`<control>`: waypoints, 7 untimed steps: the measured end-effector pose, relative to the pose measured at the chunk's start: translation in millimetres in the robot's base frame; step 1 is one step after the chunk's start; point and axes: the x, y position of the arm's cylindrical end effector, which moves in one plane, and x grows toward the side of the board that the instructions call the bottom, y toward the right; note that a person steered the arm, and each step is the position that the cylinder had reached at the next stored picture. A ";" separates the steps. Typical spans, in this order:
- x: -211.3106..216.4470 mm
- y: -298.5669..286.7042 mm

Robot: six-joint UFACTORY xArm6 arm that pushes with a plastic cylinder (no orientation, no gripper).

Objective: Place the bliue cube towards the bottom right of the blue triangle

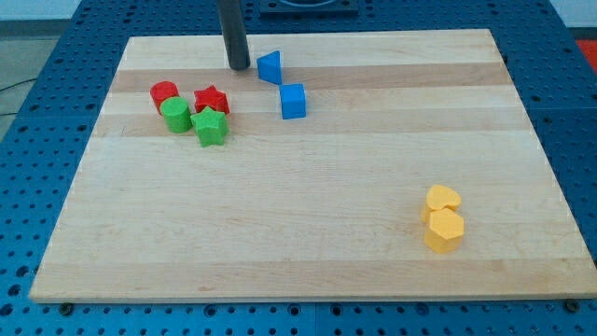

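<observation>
The blue cube (293, 101) lies on the wooden board, just below and slightly right of the blue triangle (270, 66), with a small gap between them. My tip (239, 66) rests on the board near the view's top, just left of the blue triangle and not touching it. It is well above and left of the blue cube.
A red cylinder (164, 93), a green cylinder (175, 116), a red star (211, 99) and a green star (211, 127) cluster at the view's left. Two yellow blocks (443, 199) (444, 230) sit at the lower right. The board's top edge (373, 34) is close to the tip.
</observation>
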 end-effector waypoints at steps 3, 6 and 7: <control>89.2 45.1; 33.2 73.6; 19.5 70.7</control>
